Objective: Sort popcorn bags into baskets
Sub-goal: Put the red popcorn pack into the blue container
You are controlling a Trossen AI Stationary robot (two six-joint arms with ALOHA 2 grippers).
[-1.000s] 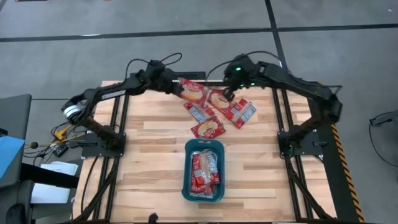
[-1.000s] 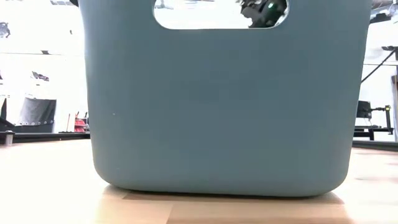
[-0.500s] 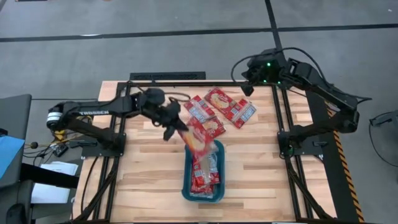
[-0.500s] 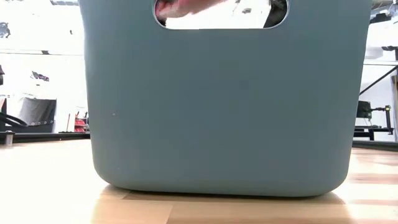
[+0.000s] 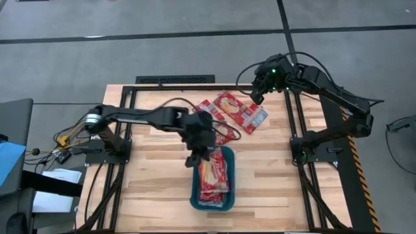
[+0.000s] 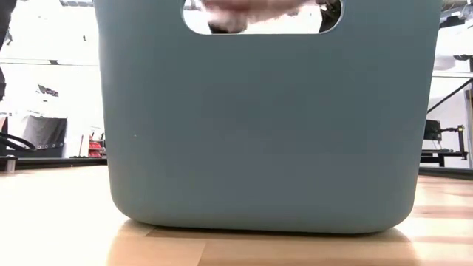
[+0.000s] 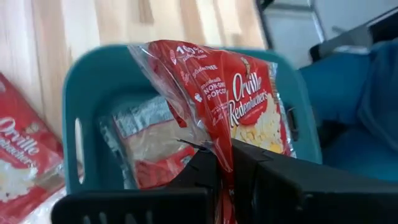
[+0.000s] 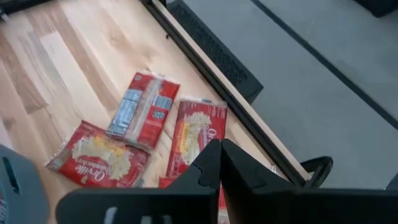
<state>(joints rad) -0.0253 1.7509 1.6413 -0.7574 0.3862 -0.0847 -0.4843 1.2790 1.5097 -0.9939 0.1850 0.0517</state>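
Left gripper (image 7: 224, 163) pinched tight on a red popcorn bag (image 7: 233, 102), dangling over the teal basket (image 5: 229, 156) mid-table | basket already holds packets | right gripper (image 8: 220, 163) fingers nearly together, empty, above loose bags (image 5: 235, 110) at the table's far edge.

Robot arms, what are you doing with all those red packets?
The left gripper is shut on a flat red popcorn bag and holds it over the teal-blue rectangular plastic basket, which already has some bags inside. The right gripper is shut and empty, up above the far end of the wooden table, where a few loose red popcorn bags lie waiting.
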